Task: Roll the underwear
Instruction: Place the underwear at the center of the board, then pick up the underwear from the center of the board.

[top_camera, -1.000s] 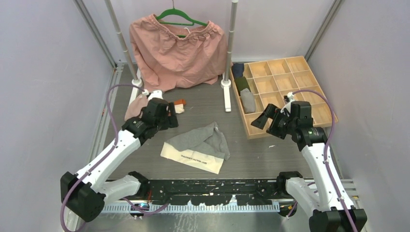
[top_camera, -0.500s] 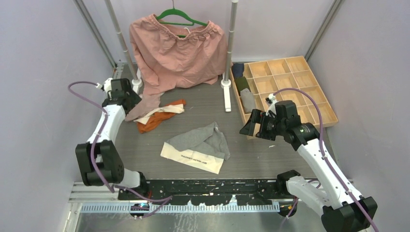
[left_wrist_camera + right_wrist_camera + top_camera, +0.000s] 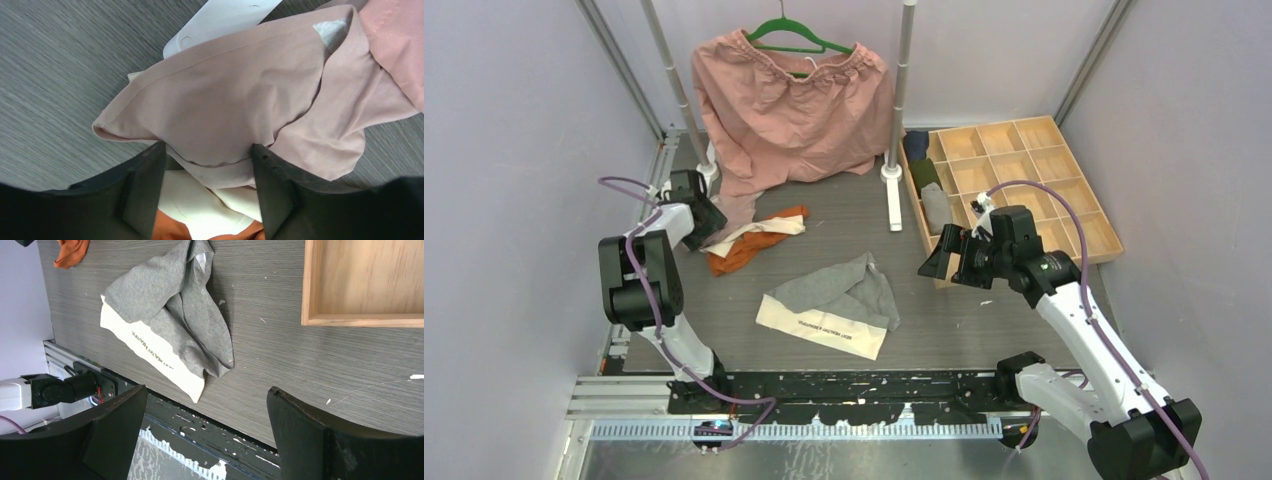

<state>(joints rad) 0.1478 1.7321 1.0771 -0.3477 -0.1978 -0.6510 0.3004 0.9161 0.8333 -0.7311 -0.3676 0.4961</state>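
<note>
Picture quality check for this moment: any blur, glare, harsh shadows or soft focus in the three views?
Top external: even soft light, no glare, faint shadows; the grey underwear is sharp, its waistband print too small to read. Left wrist: the pink underwear is in focus, the left claw dark and soft-edged. Right wrist: table grain crisp, the right claw nearly black, little detail.

A salmon garment [image 3: 789, 110] hangs on a green hanger [image 3: 819, 38] beside a wooden tray [image 3: 989, 124].
</note>
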